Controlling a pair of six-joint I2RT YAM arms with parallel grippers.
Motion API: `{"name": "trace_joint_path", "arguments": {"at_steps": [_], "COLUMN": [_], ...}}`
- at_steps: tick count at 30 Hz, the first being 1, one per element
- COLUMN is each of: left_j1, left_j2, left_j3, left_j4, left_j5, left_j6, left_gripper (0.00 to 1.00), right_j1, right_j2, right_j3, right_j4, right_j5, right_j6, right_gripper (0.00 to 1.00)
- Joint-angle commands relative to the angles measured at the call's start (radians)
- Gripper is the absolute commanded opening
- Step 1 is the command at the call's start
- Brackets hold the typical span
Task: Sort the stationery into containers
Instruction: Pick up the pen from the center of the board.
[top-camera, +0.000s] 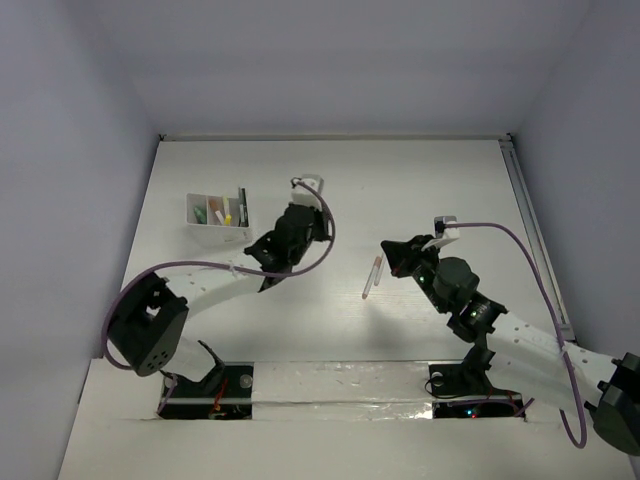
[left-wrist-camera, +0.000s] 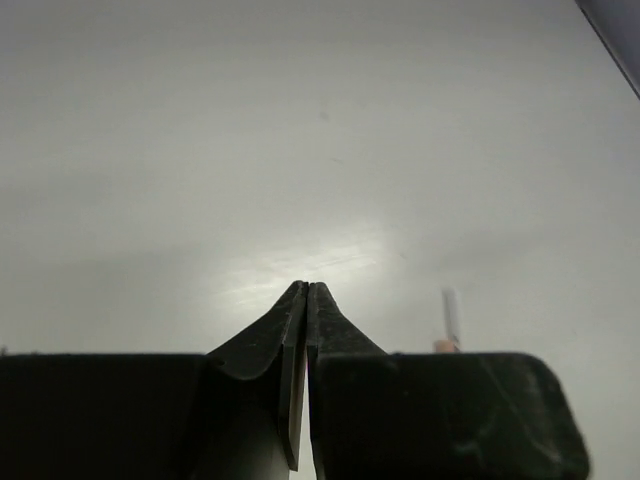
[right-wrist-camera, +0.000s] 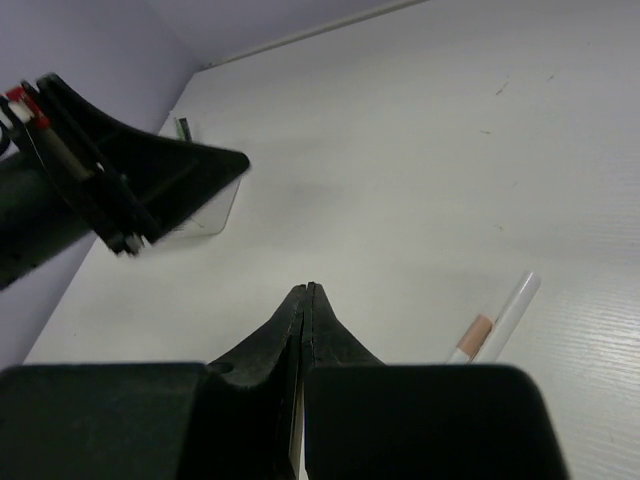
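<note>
Two thin white pens, one with an orange band, lie on the table between the arms. They also show in the right wrist view (right-wrist-camera: 505, 315) and, partly hidden, in the left wrist view (left-wrist-camera: 450, 318). The white compartment tray (top-camera: 205, 228) stands at the back left and holds green, yellow and dark markers. Its corner shows in the right wrist view (right-wrist-camera: 210, 215). My left gripper (top-camera: 326, 214) is shut and empty, just right of the tray. My right gripper (top-camera: 386, 246) is shut and empty, its tip just right of the pens' far ends.
Purple walls close in the white table at the left, back and right. A metal rail (top-camera: 535, 240) runs along the right edge. A taped strip (top-camera: 340, 395) with the arm bases lies at the near edge. The left gripper (right-wrist-camera: 120, 190) shows in the right wrist view.
</note>
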Motion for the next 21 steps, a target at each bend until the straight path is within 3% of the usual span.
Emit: {"name": "trace_joint_path", "arguments": {"at_steps": [1,3,8,21], "left_j1": [-0.091,-0.125,-0.19,-0.245], "left_j2": [0.046,0.08,0.224,0.419], "left_j3": [-0.011,0.0,0.05,0.187], "left_j4": [0.051,0.049,0.072,0.043], "left_j5": [0.167,0.204,0.251,0.248], "left_j6": [-0.045,-0.068,-0.128,-0.151], "left_gripper": [0.0,0.04,0.25,0.27], "right_j1": [0.007,0.007,0.007,0.007], "right_j2": [0.004,0.004,0.004,-0.002], "right_j3": [0.044,0.043,0.041,0.043], "right_j4": [0.037,0.039,0.041,0.036], "right_j5": [0.027,0.03,0.036,0.036], "right_j6": [-0.002,-0.002,-0.002,-0.005], "right_gripper": [0.01,0.02,0.04,0.05]}}
